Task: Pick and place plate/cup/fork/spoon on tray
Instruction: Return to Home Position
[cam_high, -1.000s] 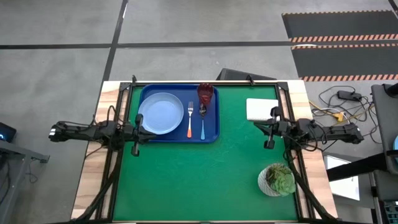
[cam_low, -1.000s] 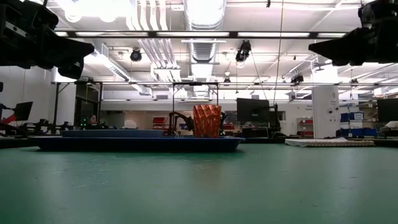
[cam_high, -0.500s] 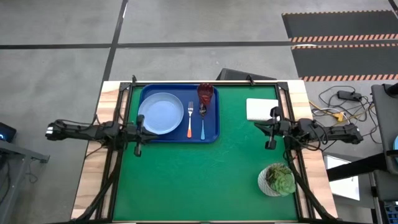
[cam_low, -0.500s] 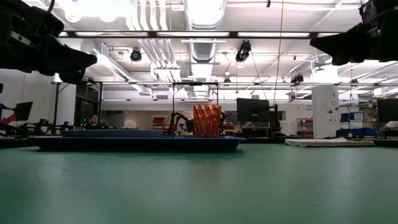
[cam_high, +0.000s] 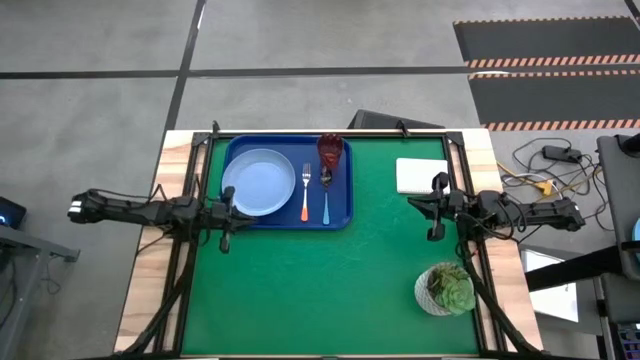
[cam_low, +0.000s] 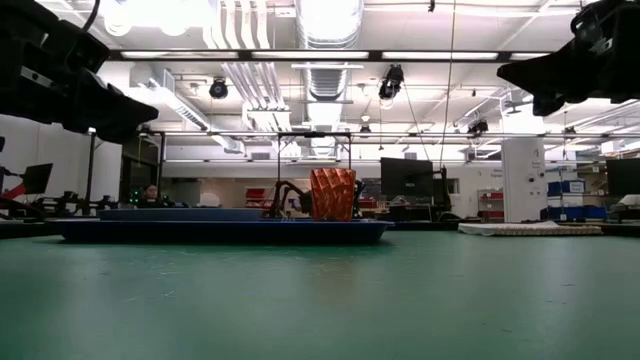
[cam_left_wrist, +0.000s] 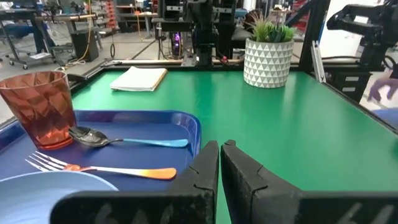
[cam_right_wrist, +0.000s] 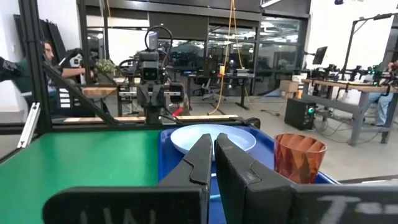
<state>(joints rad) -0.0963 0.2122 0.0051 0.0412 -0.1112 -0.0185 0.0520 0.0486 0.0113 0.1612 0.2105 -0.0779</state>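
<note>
The dark-blue tray (cam_high: 340, 222) lies at the table's far left. On it rest the pale-blue plate (cam_high: 258, 182), the orange-handled fork (cam_high: 305, 193), the blue-handled spoon (cam_high: 326, 194) and the reddish cup (cam_high: 331, 152), upright at the far right corner. My left gripper (cam_high: 224, 216) is shut and empty, held above the table at the tray's near left edge. My right gripper (cam_high: 435, 207) is shut and empty, above the table near its right edge. The left wrist view shows the cup (cam_left_wrist: 38, 107), spoon (cam_left_wrist: 124, 140) and fork (cam_left_wrist: 99, 168).
A white pad (cam_high: 420, 175) lies at the far right. A white pot with a green succulent (cam_high: 446, 289) stands at the near right. The green table middle (cam_high: 330, 280) is bare. A person (cam_right_wrist: 46, 53) sits in the room beyond the table.
My left arm has come down a little, its gripper still shut. Nothing on the tray has moved.
</note>
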